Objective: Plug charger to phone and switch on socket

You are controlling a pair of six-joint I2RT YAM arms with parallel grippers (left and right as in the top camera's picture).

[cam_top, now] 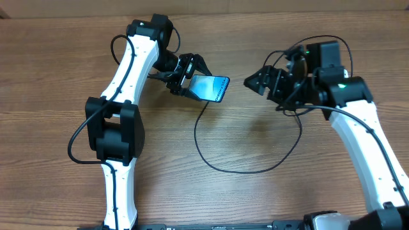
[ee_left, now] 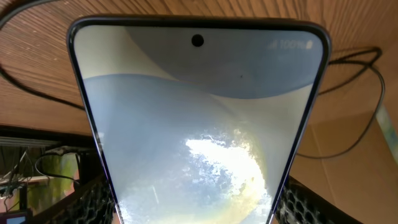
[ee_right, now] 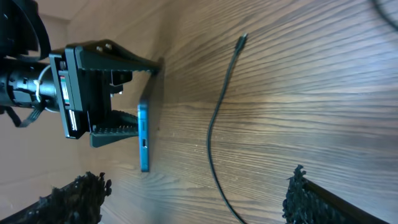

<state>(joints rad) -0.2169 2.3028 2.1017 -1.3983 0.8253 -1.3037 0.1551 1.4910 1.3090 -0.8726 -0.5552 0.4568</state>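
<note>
Overhead: at the far middle of the table [cam_top: 64,191], the left gripper [cam_top: 190,78] pinches the phone [cam_top: 211,87]. The phone's free end points right, toward the right gripper [cam_top: 254,81], whose jaws are spread and empty. The charger [cam_top: 243,170] loops loosely over the near wood, unheld. No socket is in sight.

Left wrist: the lit screen fills the view between the fingers [ee_left: 93,202]. Faint small text at its top right looks like "100%".

Right wrist: the phone stands on edge with its port [ee_right: 144,144] facing this camera, probably presented for plugging. The cable tip [ee_right: 242,40] lies on the wood near it, not touching. No brand is readable.
</note>
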